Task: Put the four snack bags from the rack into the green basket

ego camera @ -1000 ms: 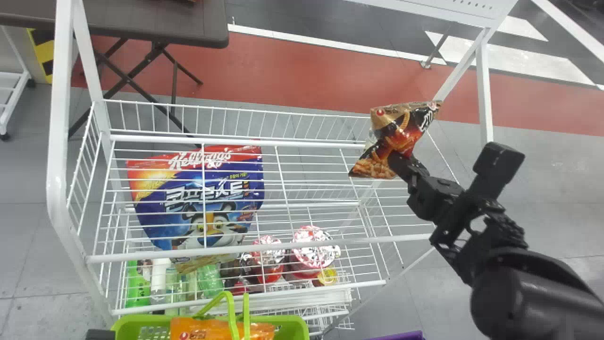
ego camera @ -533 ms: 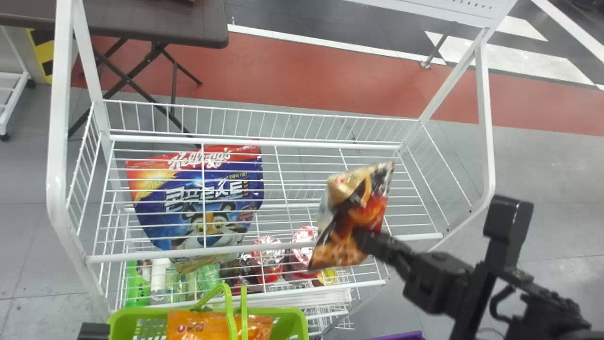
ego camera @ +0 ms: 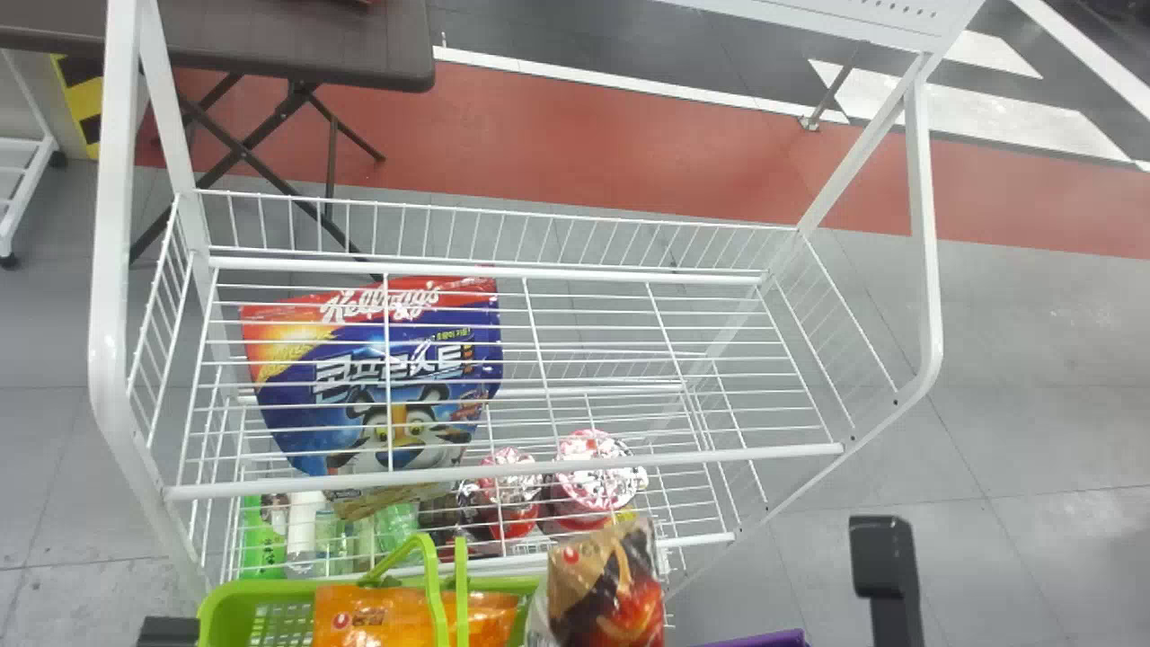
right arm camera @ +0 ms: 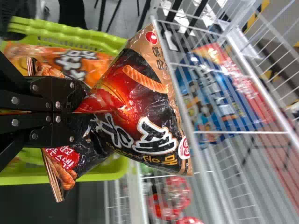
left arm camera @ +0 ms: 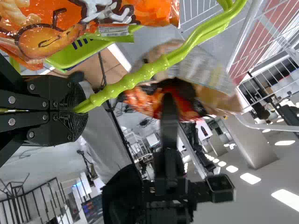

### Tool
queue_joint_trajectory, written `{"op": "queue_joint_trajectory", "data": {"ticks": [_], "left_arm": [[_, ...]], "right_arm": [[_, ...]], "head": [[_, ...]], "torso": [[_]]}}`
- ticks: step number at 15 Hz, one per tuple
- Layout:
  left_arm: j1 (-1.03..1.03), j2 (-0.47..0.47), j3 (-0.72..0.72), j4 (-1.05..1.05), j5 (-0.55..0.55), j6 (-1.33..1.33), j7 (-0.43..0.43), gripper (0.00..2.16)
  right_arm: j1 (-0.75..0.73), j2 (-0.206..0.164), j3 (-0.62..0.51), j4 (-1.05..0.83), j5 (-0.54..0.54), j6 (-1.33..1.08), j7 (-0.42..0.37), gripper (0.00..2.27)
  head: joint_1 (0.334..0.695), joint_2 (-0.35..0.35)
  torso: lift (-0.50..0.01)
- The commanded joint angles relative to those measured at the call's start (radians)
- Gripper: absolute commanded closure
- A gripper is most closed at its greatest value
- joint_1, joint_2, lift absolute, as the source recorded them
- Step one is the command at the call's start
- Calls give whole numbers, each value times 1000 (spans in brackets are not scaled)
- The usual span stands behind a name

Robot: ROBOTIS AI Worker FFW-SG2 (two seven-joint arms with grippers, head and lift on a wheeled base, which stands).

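My right gripper, its arm's dark block [ego camera: 885, 566] showing at the lower right of the head view, holds the black-and-red snack bag [ego camera: 606, 589] beside the basket's right rim. In the right wrist view my right gripper [right arm camera: 84, 111] is shut on the middle of that bag [right arm camera: 135, 100], with the green basket [right arm camera: 110, 173] behind it. An orange snack bag [ego camera: 404, 615] lies in the green basket [ego camera: 229, 600]. My left gripper [ego camera: 169, 631] is at the lower left; in the left wrist view my left gripper [left arm camera: 78, 111] is shut on the green basket handle [left arm camera: 140, 78].
The white wire rack [ego camera: 503, 472] stands in front; below its upper shelf is a blue-and-red cereal bag [ego camera: 377, 386]. Red-lidded cups [ego camera: 597, 476] and bottles [ego camera: 310, 530] stand on a lower level. A dark table [ego camera: 296, 45] is behind, and a purple edge [ego camera: 764, 640] shows at the bottom.
The right arm has brought the black-and-red bag from above the rack's right end down and toward the basket. The basket has shifted slightly left; the left gripper has moved slightly left with it.
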Motion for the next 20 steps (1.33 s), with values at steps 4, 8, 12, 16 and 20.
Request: {"op": "queue_joint_trajectory", "data": {"ticks": [4,8,12,16,20], "left_arm": [[-8,-2,-2,3,0,1,0,1878],[-14,0,-9,2,-5,13,0,1878],[-14,4,-9,2,0,13,-1,1878],[-13,6,-11,0,3,13,-4,1878],[1,6,-14,-8,0,13,-3,1878]], "right_arm": [[5,2,62,191,10,4,24,2216],[7,2,108,230,-22,4,52,2216],[-27,2,156,291,47,4,21,2179],[-38,2,181,334,90,-38,-6,1251],[-35,2,105,245,73,4,8,12]], "head": [[695,-350],[695,-350],[695,-350],[695,-350],[695,-350]], "torso": [[-7],[-7],[-7],[-7],[-7]]}}
